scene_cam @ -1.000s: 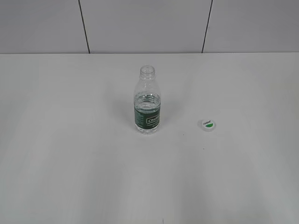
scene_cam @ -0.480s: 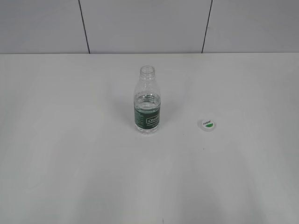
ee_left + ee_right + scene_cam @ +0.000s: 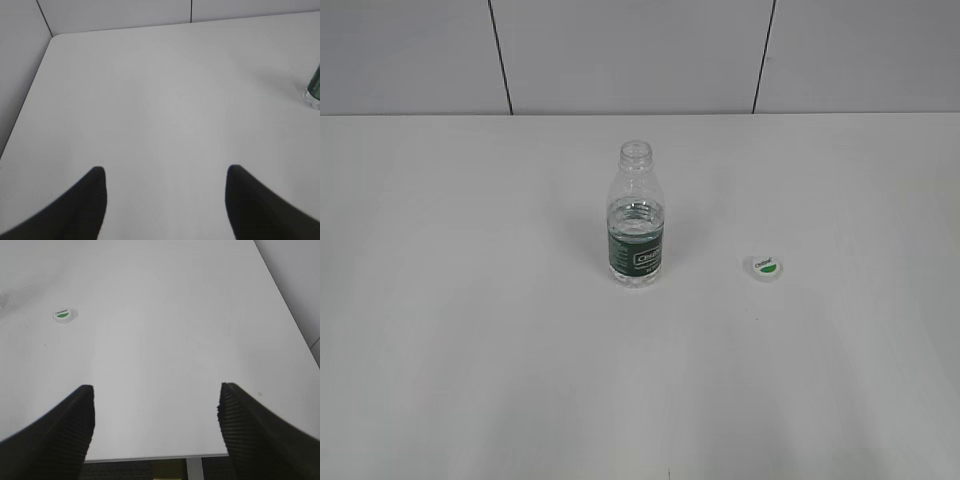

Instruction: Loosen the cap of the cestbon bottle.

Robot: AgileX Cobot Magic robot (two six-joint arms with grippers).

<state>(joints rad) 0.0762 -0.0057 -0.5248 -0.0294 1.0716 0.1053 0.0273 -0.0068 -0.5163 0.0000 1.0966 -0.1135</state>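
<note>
The white table (image 3: 470,350) carries the cestbon bottle (image 3: 637,225) upright near its middle, neck bare and water only partway up, so it looks light, thin-walled and easy to tip or dent; the firmest hold is probably around the green label band. The cap (image 3: 766,266) lies flat on the table well to the bottle's right, already off, small, rigid and likely slippery, best pinched across its rim. Both the left end effector (image 3: 165,200) and right end effector (image 3: 156,422) stand open and empty, away from both things.
</note>
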